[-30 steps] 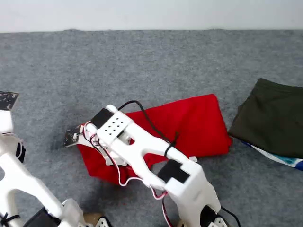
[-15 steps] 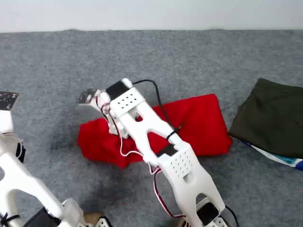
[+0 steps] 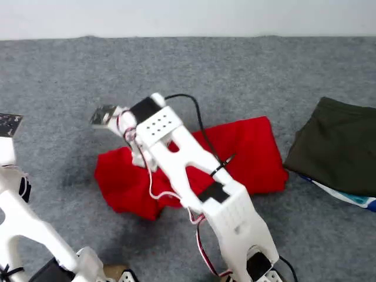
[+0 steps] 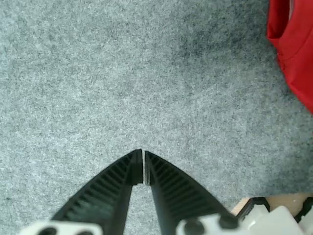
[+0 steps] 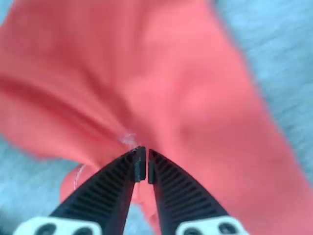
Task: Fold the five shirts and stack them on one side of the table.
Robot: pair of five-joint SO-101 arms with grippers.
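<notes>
The red shirt [image 3: 252, 155] lies crumpled across the middle of the grey table [image 3: 235, 76], its left end bunched up under the right arm [image 3: 194, 176]. In the right wrist view, the right gripper [image 5: 142, 152] points down into the shirt; its fingers [image 5: 166, 191] are pressed together, pinching a gathered fold of red fabric where the creases run together at their tips. The left gripper [image 4: 144, 157] hangs over bare grey table with its fingers [image 4: 112, 191] pressed together on nothing, near one edge of the red shirt. At the right edge of the table, right beside the red shirt, a folded dark green shirt [image 3: 338, 147] rests on top of a white and blue garment [image 3: 346, 197].
</notes>
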